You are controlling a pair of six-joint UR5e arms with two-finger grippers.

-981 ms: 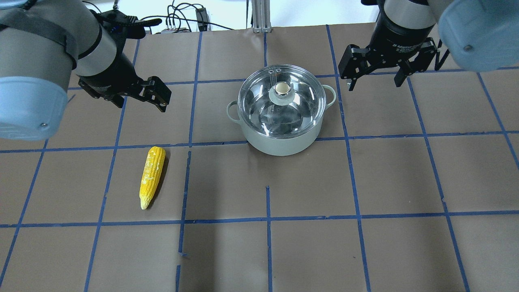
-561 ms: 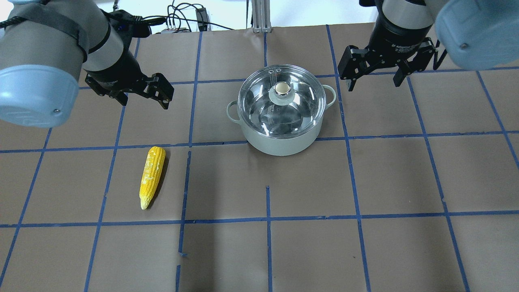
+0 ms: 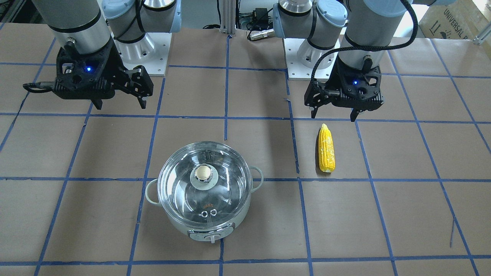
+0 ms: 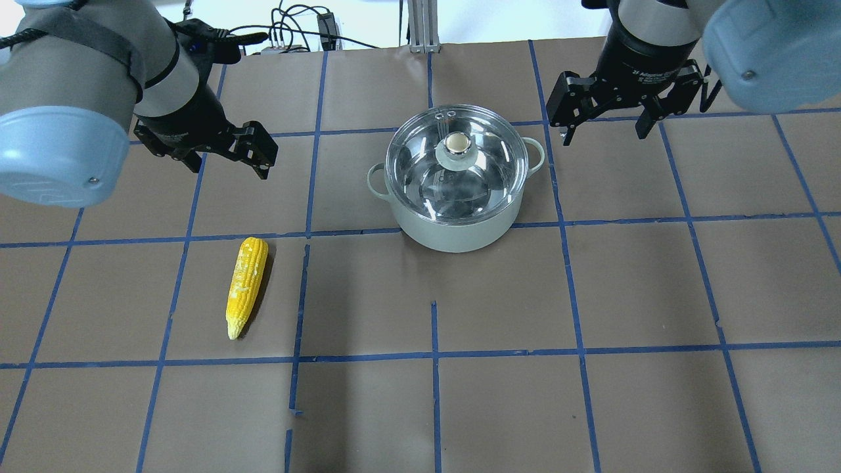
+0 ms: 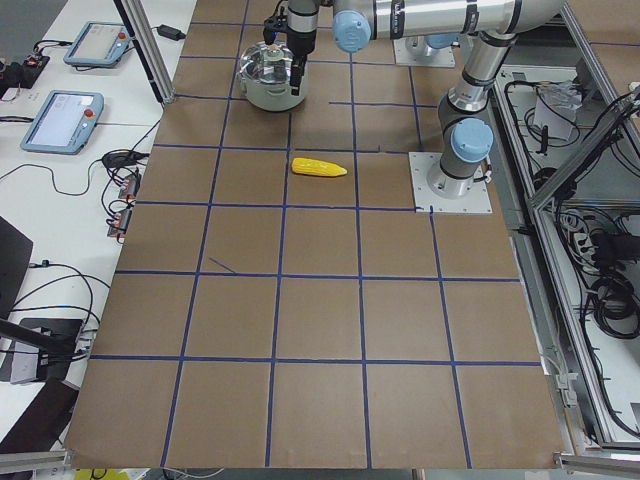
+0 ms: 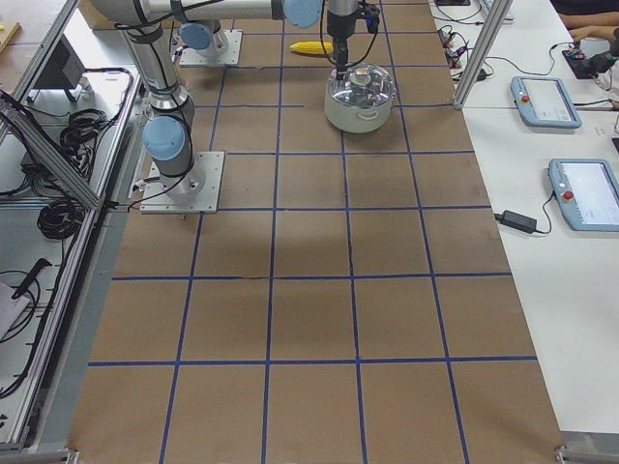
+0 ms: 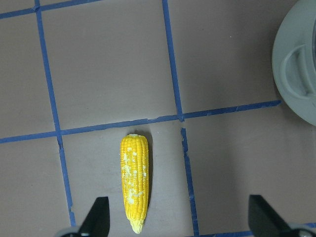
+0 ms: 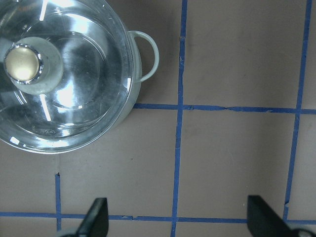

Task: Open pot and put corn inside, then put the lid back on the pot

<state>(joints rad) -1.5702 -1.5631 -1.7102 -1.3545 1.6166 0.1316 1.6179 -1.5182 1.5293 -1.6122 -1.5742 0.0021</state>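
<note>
Left gripper (image 4: 227, 164): jaws spread wide, nothing between them. It hangs clear above the table (image 4: 644, 282) with its fingers pointing down. Its wrist camera looks straight down on the corn (image 7: 135, 190), which sits off-centre in the gap, nearer one fingertip than the other, with open air in between. The rim of the pot and one loop handle (image 7: 301, 66) show at the upper right corner of that view.

Right gripper (image 4: 603, 135): jaws likewise wide apart and empty. It hovers over bare table on the robot's right of the pot (image 4: 453, 238), touching nothing. Its wrist camera catches the lidded pot in the upper left, set off to the side and not under the fingers.

Corn: lies flat on the brown paper, inside one square of the blue tape (image 4: 499, 353) grid. It is on the robot's left of the pot and well apart from it. The tapered tip points back toward the robot's base and the blunt end points away.

Pot: upright, mid-table, between the two arms. In the front-facing view the control knob (image 3: 211, 238) faces away from the robot.

Lid (image 4: 453, 184): seated level on the pot's rim, closing it. The brass knob (image 4: 456, 142) is at its centre, and the steel interior shows through the glass. Neither gripper touches it.
</note>
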